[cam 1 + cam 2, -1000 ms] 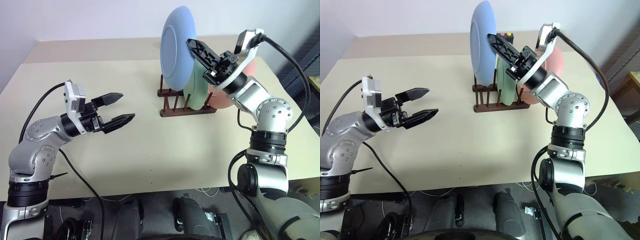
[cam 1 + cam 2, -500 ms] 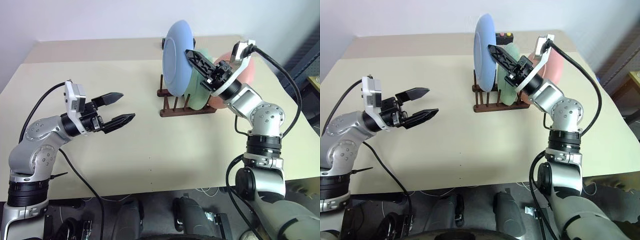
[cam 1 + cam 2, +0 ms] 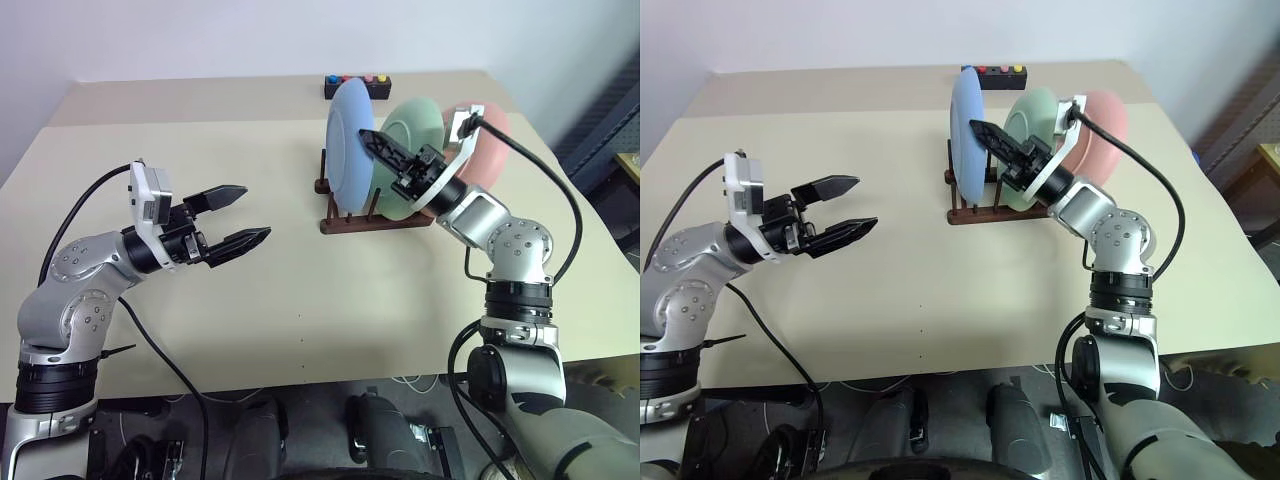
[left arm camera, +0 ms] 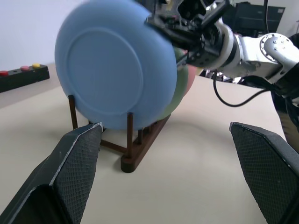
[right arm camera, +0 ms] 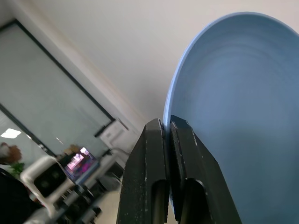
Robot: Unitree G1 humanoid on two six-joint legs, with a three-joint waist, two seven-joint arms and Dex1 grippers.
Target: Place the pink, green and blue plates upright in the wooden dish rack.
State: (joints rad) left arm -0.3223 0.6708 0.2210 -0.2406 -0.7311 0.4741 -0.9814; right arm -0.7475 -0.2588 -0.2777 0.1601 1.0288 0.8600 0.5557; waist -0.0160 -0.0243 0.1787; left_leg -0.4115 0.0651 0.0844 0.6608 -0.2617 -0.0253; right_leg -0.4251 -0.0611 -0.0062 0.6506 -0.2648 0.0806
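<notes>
The wooden dish rack (image 3: 372,216) stands at the far middle of the table. The pink plate (image 3: 492,135) and the green plate (image 3: 416,132) stand upright in it. At the rack's left end the blue plate (image 3: 349,140) is upright too, its lower edge down between the pegs (image 4: 130,131). My right gripper (image 3: 372,141) is shut on the blue plate's upper rim, its two fingers (image 5: 154,158) pinching the edge (image 5: 170,100). My left gripper (image 3: 255,212) hovers open over the table to the left of the rack, nothing between its fingers (image 4: 74,163).
A small black box with coloured buttons (image 3: 356,84) lies behind the rack near the table's far edge. The right arm's cable (image 3: 545,190) loops beside the pink plate. Bare tabletop (image 3: 300,300) stretches in front of the rack.
My right gripper has come down with the blue plate, from above the rack into its left end. The left arm and its open gripper have not moved.
</notes>
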